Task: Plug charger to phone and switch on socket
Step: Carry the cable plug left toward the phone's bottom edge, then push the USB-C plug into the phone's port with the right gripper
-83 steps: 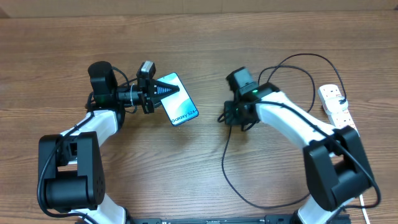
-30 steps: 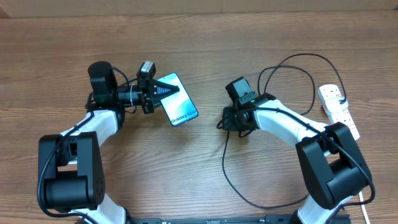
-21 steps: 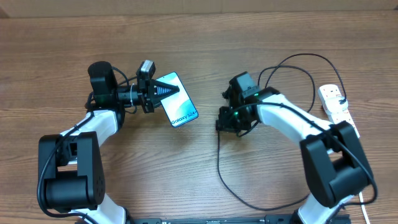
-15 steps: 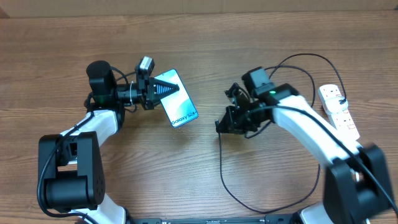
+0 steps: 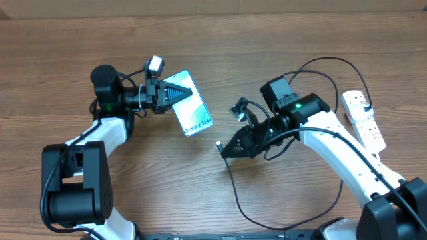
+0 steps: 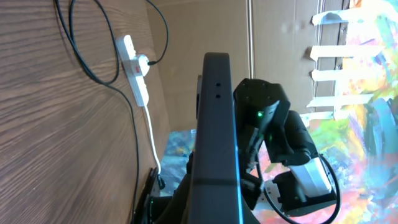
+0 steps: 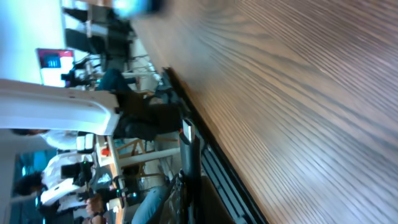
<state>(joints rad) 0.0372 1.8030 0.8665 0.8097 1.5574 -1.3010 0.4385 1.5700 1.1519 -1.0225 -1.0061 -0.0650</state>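
Note:
My left gripper (image 5: pixel 167 94) is shut on the top end of the phone (image 5: pixel 190 108), which shows its light-blue "Galaxy S24" screen and is held tilted above the table. In the left wrist view the phone (image 6: pixel 214 124) is seen edge-on between the fingers. My right gripper (image 5: pixel 231 147) is shut on the charger near its connector tip (image 5: pixel 219 144), a short way right of the phone's lower end. The black cable (image 5: pixel 235 197) loops down and back to the white socket strip (image 5: pixel 363 119) at the far right. The strip also shows in the left wrist view (image 6: pixel 134 70).
The wooden table (image 5: pixel 133 180) runs under both arms. The cable's far loop (image 5: pixel 327 63) lies near the back right. The right wrist view is blurred and shows the wood (image 7: pixel 298 93) and a dark post (image 7: pixel 189 165).
My right arm has lifted the cable's connector end and carried it left and forward, closer to the phone. My left gripper has kept the phone in about the same place.

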